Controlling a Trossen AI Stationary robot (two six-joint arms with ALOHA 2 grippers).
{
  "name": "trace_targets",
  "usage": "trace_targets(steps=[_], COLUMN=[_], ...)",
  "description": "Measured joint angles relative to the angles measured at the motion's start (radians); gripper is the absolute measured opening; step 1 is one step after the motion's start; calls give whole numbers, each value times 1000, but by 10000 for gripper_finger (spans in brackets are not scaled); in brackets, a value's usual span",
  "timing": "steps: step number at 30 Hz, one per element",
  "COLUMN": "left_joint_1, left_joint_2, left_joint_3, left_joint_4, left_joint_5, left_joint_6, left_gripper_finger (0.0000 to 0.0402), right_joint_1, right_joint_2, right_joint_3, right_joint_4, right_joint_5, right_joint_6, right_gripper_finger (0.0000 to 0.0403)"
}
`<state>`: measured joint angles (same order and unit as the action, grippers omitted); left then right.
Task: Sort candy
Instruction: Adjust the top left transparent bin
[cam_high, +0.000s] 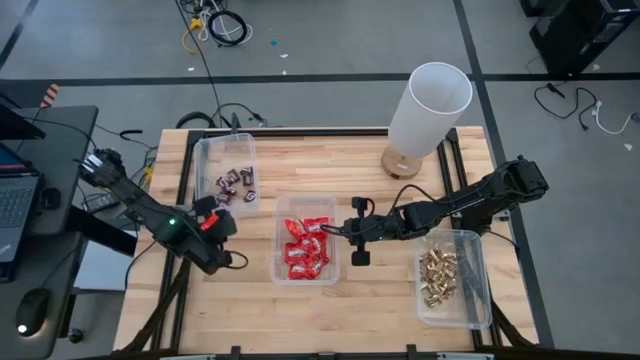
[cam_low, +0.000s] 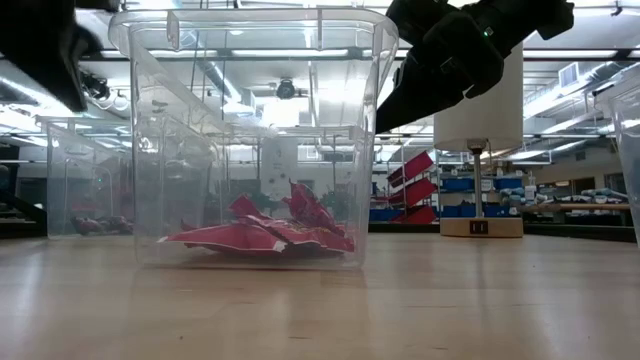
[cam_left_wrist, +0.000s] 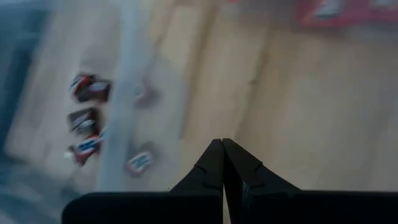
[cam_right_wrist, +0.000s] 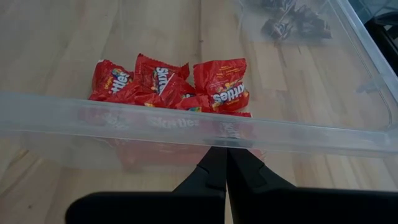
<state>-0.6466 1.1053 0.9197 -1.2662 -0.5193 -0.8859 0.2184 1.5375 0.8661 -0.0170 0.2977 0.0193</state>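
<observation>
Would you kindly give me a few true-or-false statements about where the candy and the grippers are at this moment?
1. The red packets lie in the middle bin. True.
2. The gold-foil pieces are in the left bin. False: they fill the right bin.
3. The right gripper is shut beside the middle bin's rim. True.
4. The left gripper holds a dark mini bar. False: it is shut and empty; the dark mini bars lie in the left bin.

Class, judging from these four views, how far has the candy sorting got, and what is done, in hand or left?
Done: shiny red packets fill the middle clear plastic bin, dark mini bars the left bin, gold-foil pieces the right bin. In hand: nothing; the left gripper and right gripper are shut and empty. Left: no loose candy shows on the wooden table.
</observation>
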Motion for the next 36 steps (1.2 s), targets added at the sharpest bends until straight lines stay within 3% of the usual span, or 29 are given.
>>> trace_targets(steps=[9,14,36], left_joint_1=[5,5,5], left_joint_2=[-1,-2,-2], left_joint_3=[-82,-91,-91], left_joint_4=[-67,-138,-291], left_joint_5=[-167,-169,-239], left_joint_6=[-102,-217,-450], left_gripper_finger=[0,0,0], right_joint_1=[0,0,-5], right_joint_2=[0,0,0], right_joint_3=[0,0,0], right_joint_4=[0,0,0], right_joint_5=[0,0,0], right_joint_6=[20,30,30], right_gripper_finger=[0,0,0])
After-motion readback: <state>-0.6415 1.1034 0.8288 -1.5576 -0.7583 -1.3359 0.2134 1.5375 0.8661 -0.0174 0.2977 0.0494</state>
